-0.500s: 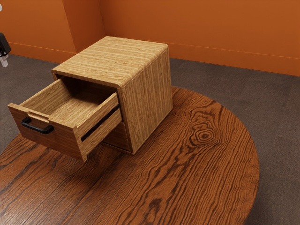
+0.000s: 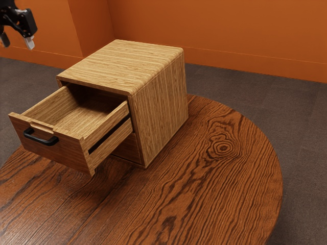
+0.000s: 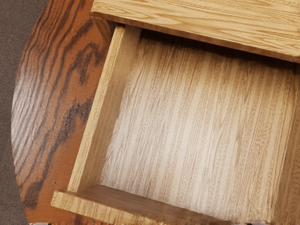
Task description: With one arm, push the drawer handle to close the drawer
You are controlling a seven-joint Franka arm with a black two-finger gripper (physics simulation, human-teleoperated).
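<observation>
High at the exterior view's upper left, my gripper (image 2: 17,42) stands open, its two fingertips well apart and nothing between them. The drawer (image 2: 60,154) juts far out of the wooden cabinet (image 2: 159,107), its inside bare. On its front sits the black handle (image 2: 41,137), lower than my gripper and not touched by it. In the wrist view, the tips of the gripper (image 3: 148,223) just show at the lower edge, wide apart, over the front of the drawer (image 3: 187,131). The handle is hidden there.
A round dark-grained wooden table (image 2: 204,178) carries the cabinet. Its curved edge also shows beside the drawer in the wrist view. Behind the table are grey floor (image 2: 245,97) and orange walls (image 2: 230,30).
My gripper has moved further into the exterior view, rightward and somewhat up, so both fingers now show. The drawer and cabinet have not moved.
</observation>
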